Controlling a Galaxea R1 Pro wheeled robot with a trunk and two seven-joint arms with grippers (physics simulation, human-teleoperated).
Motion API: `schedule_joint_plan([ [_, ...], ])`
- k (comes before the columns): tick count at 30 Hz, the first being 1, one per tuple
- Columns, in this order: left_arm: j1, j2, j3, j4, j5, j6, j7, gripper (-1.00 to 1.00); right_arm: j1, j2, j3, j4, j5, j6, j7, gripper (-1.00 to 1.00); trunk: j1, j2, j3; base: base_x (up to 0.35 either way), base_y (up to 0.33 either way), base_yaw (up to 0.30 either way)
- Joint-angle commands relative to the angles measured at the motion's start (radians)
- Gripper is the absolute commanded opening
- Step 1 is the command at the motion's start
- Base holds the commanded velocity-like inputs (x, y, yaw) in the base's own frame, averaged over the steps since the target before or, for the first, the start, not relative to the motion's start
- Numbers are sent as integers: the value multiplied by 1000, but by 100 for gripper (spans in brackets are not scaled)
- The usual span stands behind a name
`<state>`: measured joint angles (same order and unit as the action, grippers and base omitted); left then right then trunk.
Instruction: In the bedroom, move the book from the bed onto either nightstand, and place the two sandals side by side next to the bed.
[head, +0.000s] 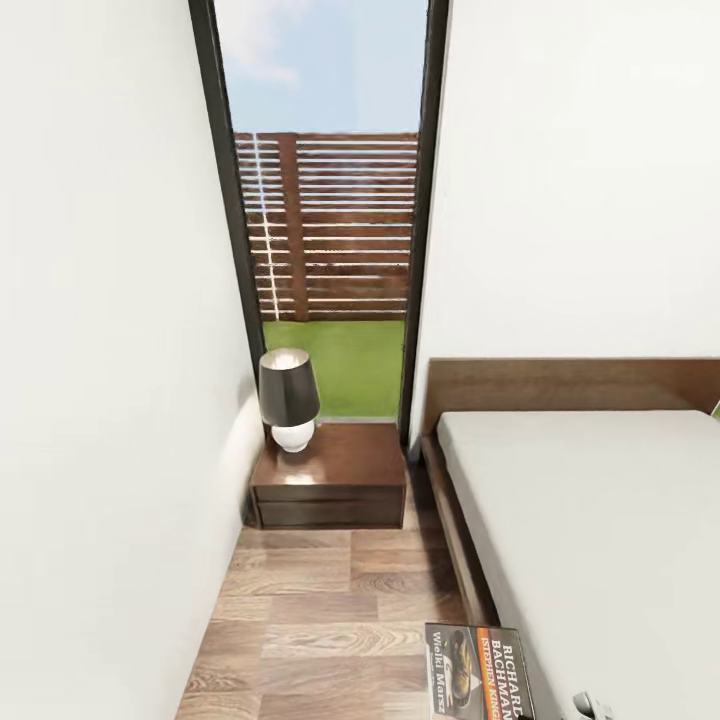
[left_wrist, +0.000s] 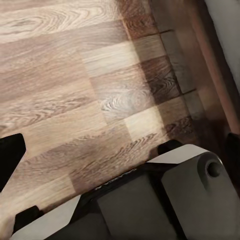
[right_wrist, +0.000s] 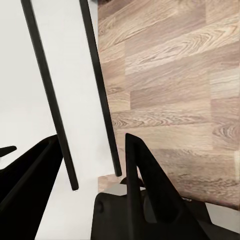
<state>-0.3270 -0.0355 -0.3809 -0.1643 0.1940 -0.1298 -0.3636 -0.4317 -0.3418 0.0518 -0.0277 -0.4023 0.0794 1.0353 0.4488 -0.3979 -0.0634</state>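
The book (head: 475, 670), with its orange band and white lettering, hangs tilted over the floor beside the bed's dark wood frame (head: 455, 530), at the bottom of the head view. My right gripper (right_wrist: 92, 145) has its black fingers (right_wrist: 142, 180) on either side of a thin white slab with dark edges, which is the book (right_wrist: 82, 100) seen edge-on. A grey piece of that gripper (head: 590, 705) pokes in beside the book. The nightstand (head: 345, 470) stands ahead, by the headboard. My left gripper (left_wrist: 120, 150) is open above bare floor. The sandals are out of view.
A lamp (head: 290, 400) with a dark shade occupies the nightstand's left rear part. A white wall (head: 110, 400) closes the left side of the narrow wood-floor aisle (head: 320, 610). The grey-white mattress (head: 600, 520) fills the right. A tall window (head: 325, 230) rises behind the nightstand.
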Motion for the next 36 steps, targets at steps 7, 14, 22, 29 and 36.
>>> schedule_joint_plan([
  [7, -1, 0, -8, 2, 10, -4, -1, 100, -1, 0, 0, 0, -10, 8, 3, -100, 1, -2, -2, 310, 0, 0],
  [14, -1, 0, -8, 2, 10, -4, -1, 100, -1, 0, 0, -1, -10, 8, 3, -100, 1, -2, -2, 306, 0, 0],
  [22, -1, 0, -8, 2, 10, -5, -1, 100, -1, 0, 0, 0, -10, 8, 3, -100, 1, -2, -2, 298, 0, 0],
  [29, -1, 0, -8, 2, 10, -4, -1, 100, -1, 0, 0, -1, -10, 8, 3, -100, 1, -2, -2, 265, 0, 0],
  [36, -1, 0, -8, 2, 10, -4, -1, 100, -1, 0, 0, -1, -10, 8, 4, -100, 1, -2, -2, 262, 0, 0],
])
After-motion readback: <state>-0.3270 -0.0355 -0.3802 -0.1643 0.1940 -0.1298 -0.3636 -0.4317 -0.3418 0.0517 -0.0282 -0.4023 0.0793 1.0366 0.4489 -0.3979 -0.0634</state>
